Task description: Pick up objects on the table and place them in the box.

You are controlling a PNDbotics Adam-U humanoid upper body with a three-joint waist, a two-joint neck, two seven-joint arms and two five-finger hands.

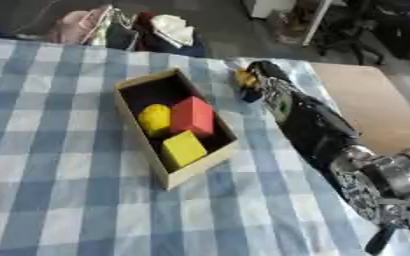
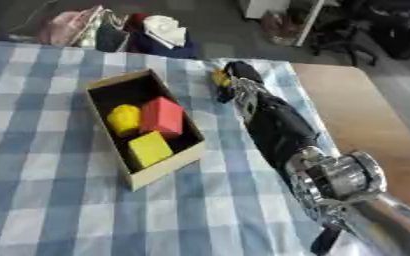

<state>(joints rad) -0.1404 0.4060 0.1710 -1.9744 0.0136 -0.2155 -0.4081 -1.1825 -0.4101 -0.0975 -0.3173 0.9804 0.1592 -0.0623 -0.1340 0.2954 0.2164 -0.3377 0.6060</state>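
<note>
Beside the box (image 1: pixel 175 172), on the checked surface (image 1: pixel 60 150), my right hand (image 1: pixel 259 80) is curling round a small yellow object (image 1: pixel 244 76); I am judging it light, rigid, best pinched across its sides.

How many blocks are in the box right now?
3: a yellow rounded one at left, a red one beside it, a yellow cube nearer the camera. Others could hide beneath.
</note>
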